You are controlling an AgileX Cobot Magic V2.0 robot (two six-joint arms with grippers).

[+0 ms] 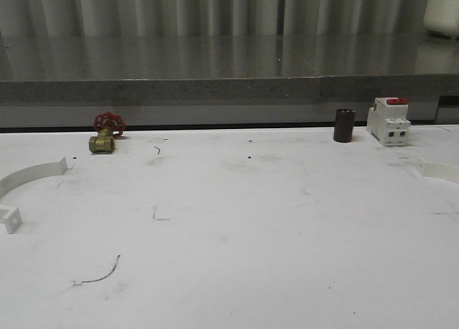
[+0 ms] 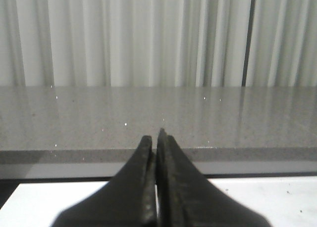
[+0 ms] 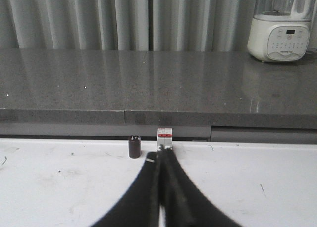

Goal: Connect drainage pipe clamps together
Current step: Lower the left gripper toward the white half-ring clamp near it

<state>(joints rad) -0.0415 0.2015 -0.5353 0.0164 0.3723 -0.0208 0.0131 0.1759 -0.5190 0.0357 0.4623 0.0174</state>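
Observation:
One white drainage pipe clamp lies at the table's left edge, its arc running out of the front view, with a flat end tab nearer the front. A second white clamp piece shows at the right edge, cut off by the frame. My left gripper is shut with nothing between its black fingers, pointing toward the grey counter. My right gripper is also shut and empty, its tips pointing at the red-topped breaker.
A brass valve with a red handwheel sits at the back left. A dark cylinder and the white breaker stand at the back right. A grey counter runs behind the table, with a blender on it.

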